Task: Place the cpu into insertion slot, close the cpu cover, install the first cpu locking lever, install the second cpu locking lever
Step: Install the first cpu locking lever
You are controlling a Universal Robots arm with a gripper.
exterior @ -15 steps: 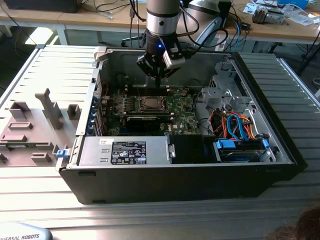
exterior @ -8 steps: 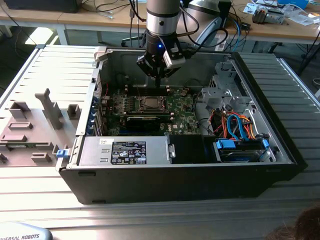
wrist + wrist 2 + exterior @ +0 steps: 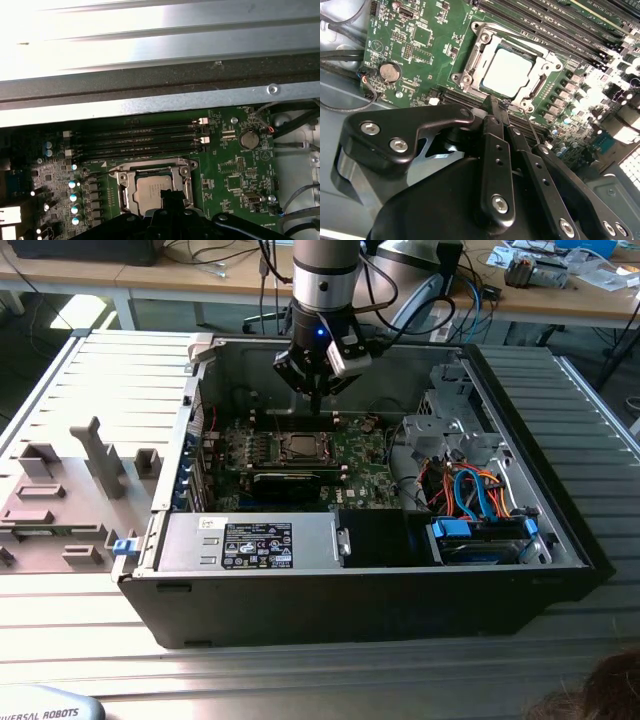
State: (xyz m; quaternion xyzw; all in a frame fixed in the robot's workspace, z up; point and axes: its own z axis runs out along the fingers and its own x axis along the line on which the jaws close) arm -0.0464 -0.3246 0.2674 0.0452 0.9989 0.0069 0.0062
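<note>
**Hovering at the socket edge, chip seated under its frame**

Hanging over the open computer case (image 3: 560, 540) in the upper middle of the exterior view, the gripper (image 3: 316, 400) points straight down at the motherboard (image 3: 355, 455). In the second wrist view its two black fingers (image 3: 492, 130) run side by side up the centre of the frame and look pressed together, with nothing visibly held between them; their tips end just beside the near edge of the socket.

The cpu (image 3: 507, 72) lies flat in the insertion slot (image 3: 479, 80), its pale metal top showing in the upper middle of that frame. The cpu cover (image 3: 546, 64) appears to be down around it, the chip showing through the square window. A thin wire lever (image 3: 532, 131) sticks out away from the socket's corner near the fingertips; whether it is latched I cannot tell. In the first wrist view the cpu (image 3: 154, 192) sits at lower centre, below the memory slots (image 3: 135, 140), with a coin cell (image 3: 248, 140) to the right.

Judging from its look, the chip is light, rigid and slick on top, with delicate contacts beneath, so it would be best held by its side edges. The cover is thin stiff sheet metal, and the lever is springy wire, best pushed near its free end.
</note>
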